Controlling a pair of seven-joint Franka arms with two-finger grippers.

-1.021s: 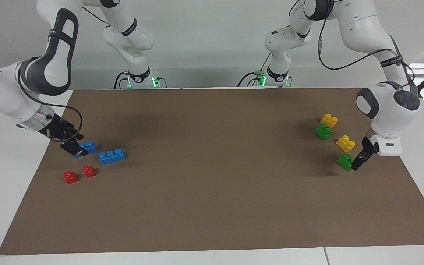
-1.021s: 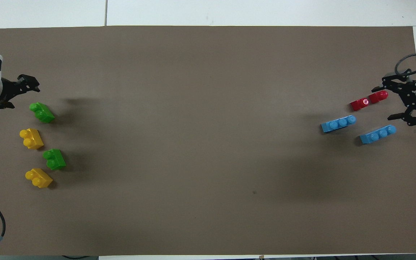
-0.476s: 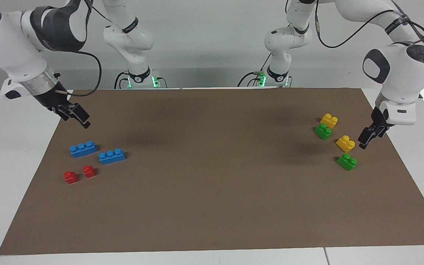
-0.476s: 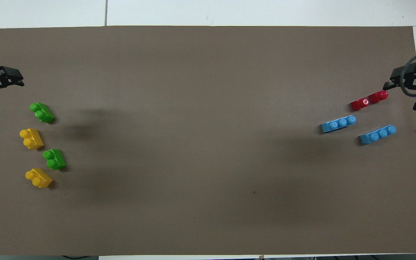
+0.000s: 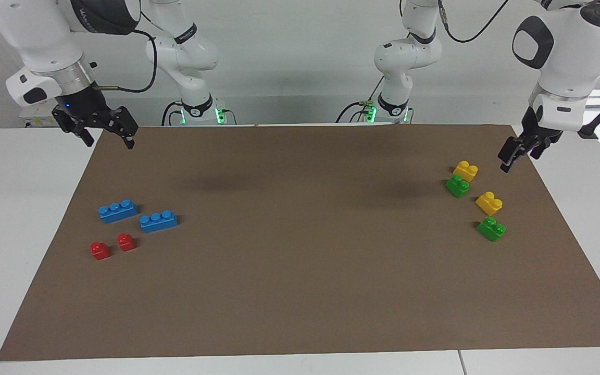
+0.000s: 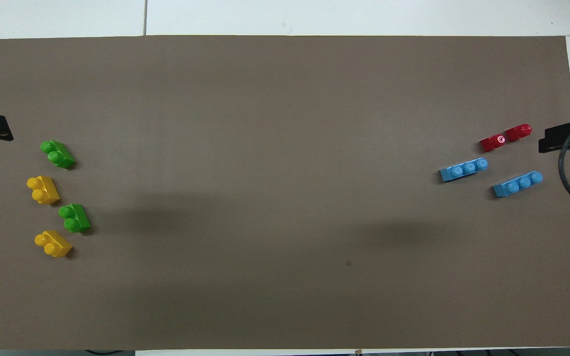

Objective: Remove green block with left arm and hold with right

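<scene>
Right arm (image 5: 45, 47) is up over the mat's side edge, beside the red and blue bricks, jaws spread, empty. In the overhead view only a jaw tip shows, cut by the 3 o'clock edge.

Two blue bricks (image 5: 117, 211) and two red bricks (image 5: 100, 250) sit on the mat at that arm's end.

At the left arm's end, overhead 9 o'clock side, four bricks lie apart: near yellow (image 5: 465, 170), near green block (image 5: 458, 186), far yellow (image 5: 489, 203), far green block (image 5: 491, 228). Both greens sit flat, studs up, long axis roughly 11-to-5 o'clock overhead. Neither is held.

Left arm (image 5: 565, 47) hangs over the mat edge beside the far green, jaws spread, empty. Overhead shows only its tip, cropped.
</scene>
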